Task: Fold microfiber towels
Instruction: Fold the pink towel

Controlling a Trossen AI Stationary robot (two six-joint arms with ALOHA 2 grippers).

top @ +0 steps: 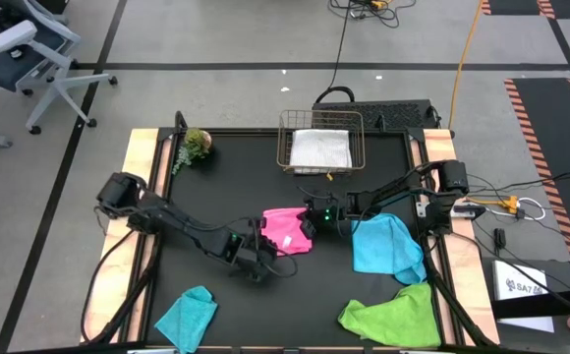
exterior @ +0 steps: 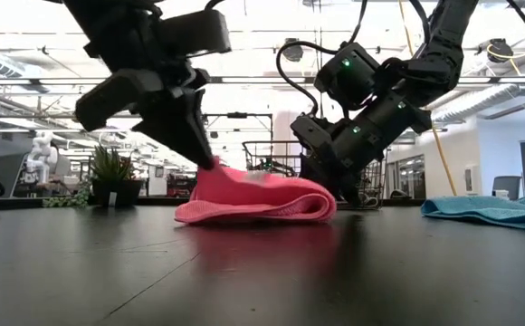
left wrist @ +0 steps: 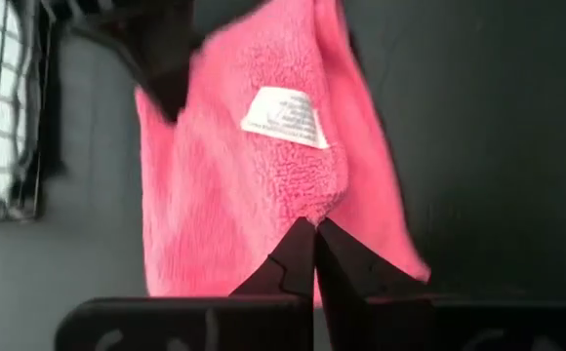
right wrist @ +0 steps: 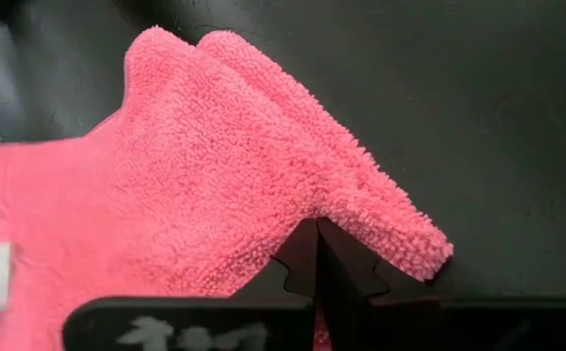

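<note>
Five microfiber towels show, one each of hot pink, sky blue, lime green, teal and white, plus one wire basket, one small plant and two arms.

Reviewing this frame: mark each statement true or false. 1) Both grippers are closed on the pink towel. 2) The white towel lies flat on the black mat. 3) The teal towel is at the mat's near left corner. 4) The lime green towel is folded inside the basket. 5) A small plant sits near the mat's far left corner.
1) True: the left gripper and right gripper each pinch the pink towel.
2) False: the white towel rests in the wire basket.
3) True: teal towel.
4) False: the lime green towel lies crumpled on the mat, near right.
5) True: plant.
</note>
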